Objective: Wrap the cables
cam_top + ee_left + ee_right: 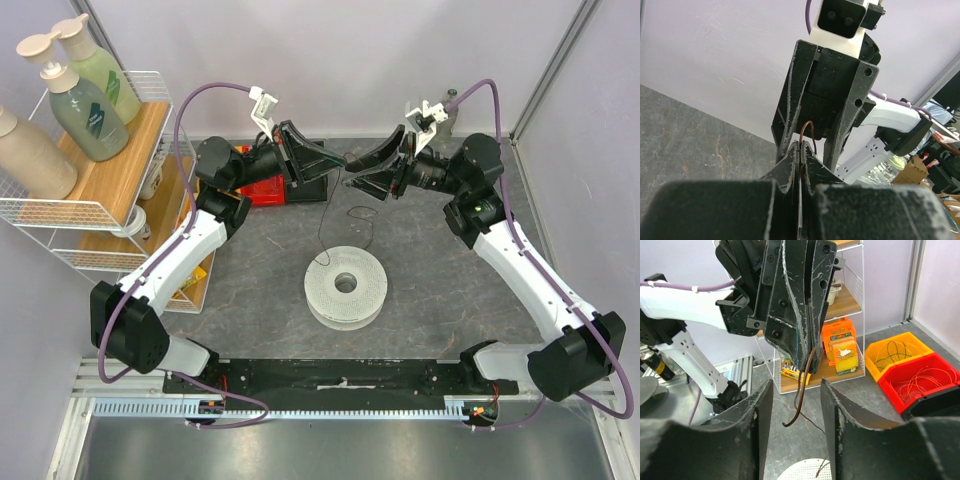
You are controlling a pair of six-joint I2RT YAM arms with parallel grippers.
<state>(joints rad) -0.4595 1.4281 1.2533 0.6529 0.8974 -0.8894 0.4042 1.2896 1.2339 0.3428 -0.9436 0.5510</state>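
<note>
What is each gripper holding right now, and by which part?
Left gripper pinches the thin cable near its free end, with a short tail sticking out. Right gripper is open, holding nothing.

Left pincer point(333, 166) and right pincer point(358, 170) meet at the far side, a thin black cable point(323, 225) trailing toward the white spool point(325, 292).

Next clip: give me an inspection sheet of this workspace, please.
Surface: dark mottled table.
Job's things: thin wire hangs from left gripper down toward white spool, lying flat.
Clutter: red bin and yellow bin holding wire coils; wire rack with pump bottles.
Grippers: left gripper jaws shut on thin wire; right gripper jaws open, facing it.
Cables: purple hoses along both arms.
Surroundings: lilac walls.
</note>
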